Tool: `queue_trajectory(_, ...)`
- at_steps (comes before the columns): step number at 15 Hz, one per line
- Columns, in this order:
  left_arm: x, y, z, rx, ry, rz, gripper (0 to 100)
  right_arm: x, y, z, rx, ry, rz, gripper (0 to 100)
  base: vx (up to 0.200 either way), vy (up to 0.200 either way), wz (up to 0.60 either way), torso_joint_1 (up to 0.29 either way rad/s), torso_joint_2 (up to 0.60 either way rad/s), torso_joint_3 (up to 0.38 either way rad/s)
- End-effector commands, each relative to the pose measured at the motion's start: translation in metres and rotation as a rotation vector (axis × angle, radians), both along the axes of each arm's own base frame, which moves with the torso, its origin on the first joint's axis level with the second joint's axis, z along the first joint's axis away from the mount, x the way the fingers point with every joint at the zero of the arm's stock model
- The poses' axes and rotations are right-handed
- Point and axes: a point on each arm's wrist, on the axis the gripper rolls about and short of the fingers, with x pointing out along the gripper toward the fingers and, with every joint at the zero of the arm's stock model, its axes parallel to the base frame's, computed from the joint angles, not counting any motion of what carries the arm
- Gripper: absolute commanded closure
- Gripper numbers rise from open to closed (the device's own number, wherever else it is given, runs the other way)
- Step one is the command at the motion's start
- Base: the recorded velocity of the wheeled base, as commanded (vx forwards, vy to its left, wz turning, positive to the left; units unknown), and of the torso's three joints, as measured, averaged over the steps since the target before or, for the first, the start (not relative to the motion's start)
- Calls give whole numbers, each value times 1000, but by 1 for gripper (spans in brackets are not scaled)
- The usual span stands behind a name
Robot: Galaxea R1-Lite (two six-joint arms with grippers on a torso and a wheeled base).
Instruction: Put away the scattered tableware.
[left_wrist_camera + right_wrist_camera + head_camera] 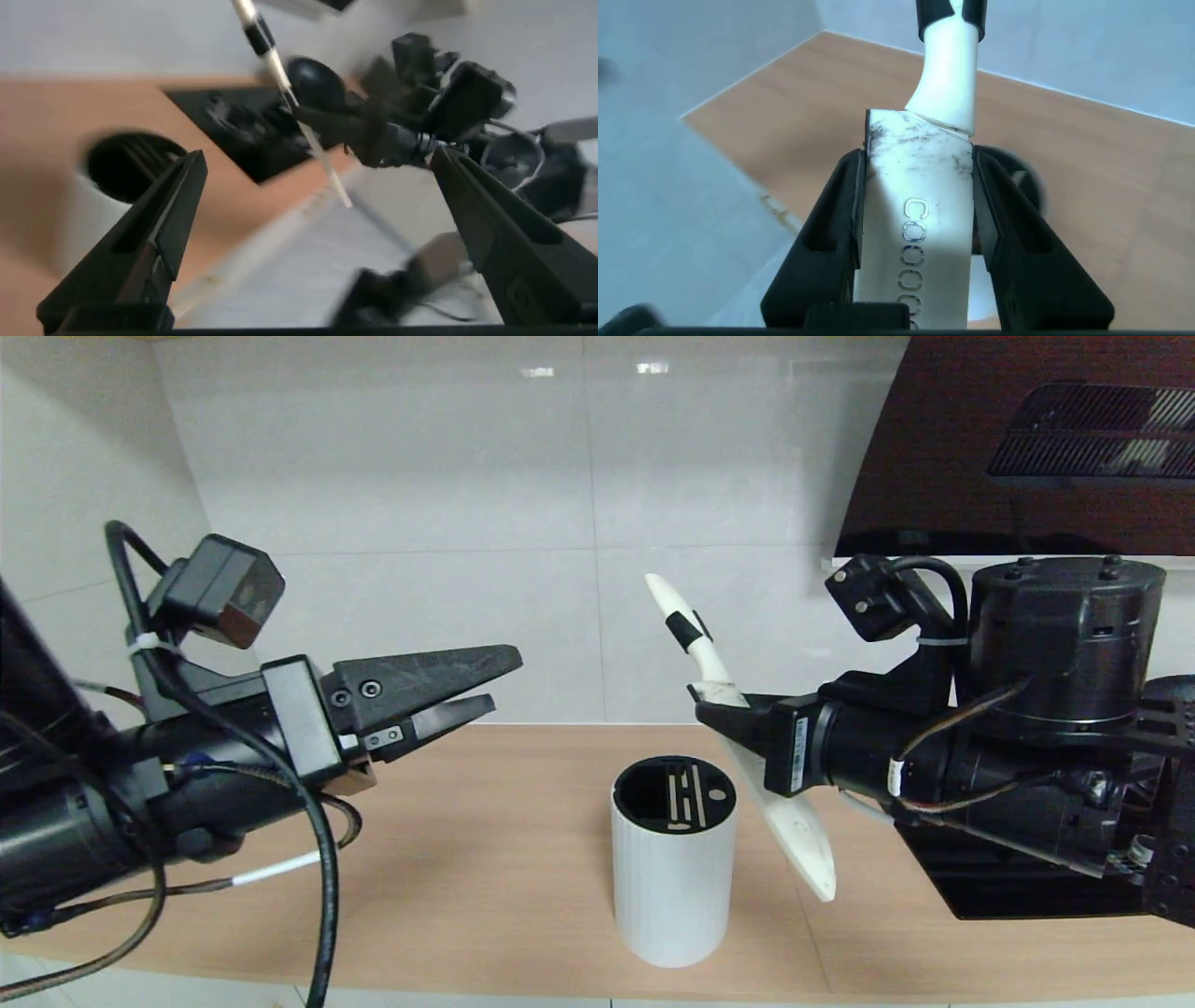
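Left pincer (504, 679) is hovering above the worktop (485, 859), pointing toward the right arm. Its jaws are standing fully open with nothing between them, and the left wrist view shows the two fingers (159, 243) spread wide. Below and to the right of its tips, a white cylindrical holder (672, 887) is standing upright on the worktop, its dark mouth facing up. It is sitting between the two pincers and lower than both, nearer the right one. Right pincer (724, 705) is hanging just above and to the right of the holder's rim, clamping a white knife (803, 840) across its middle. The right wrist view shows the fingers (845, 205) pressing on both sides of the tool. The knife is tilting: the black-banded handle is rising above the pincer toward the wall, and the broad blade is dropping below it, outside the holder and just beside its right wall. Under the right arm, a black cooktop (971, 887) is lying in the worktop. A dark range hood (1027, 448) is hanging above.
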Motion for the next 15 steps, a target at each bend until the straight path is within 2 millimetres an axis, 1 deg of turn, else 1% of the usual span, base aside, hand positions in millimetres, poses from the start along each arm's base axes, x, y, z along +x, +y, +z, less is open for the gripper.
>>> queue_trajectory(1,14,-11,-18,21,73,-15,0,-10,15,-4,-9,6,27,100,0,0,0,0,0,0)
queue_trajectory(2,19,-15,-19,25,77,-14,0,-12,19,-6,-14,7,25,100,0,0,0,0,0,0)
queue_trajectory(4,35,-33,-25,37,89,37,0,-18,27,-7,-14,9,53,100,0,0,0,0,0,0)
queue_trajectory(6,41,-45,-28,37,67,100,0,-22,30,-8,-12,15,70,100,0,0,0,0,0,0)
queue_trajectory(7,39,-50,-28,37,43,91,0,-22,32,-11,-15,23,72,100,0,0,0,0,0,0)
queue_trajectory(9,37,-53,-27,37,28,85,0,-22,33,-12,-16,26,73,100,0,0,0,0,0,0)
queue_trajectory(11,38,-53,-28,38,29,83,0,-27,37,-14,-20,31,96,100,0,0,0,0,0,0)
queue_trajectory(15,40,-59,-33,48,43,74,0,-31,44,-21,-34,47,119,100,0,0,0,0,0,0)
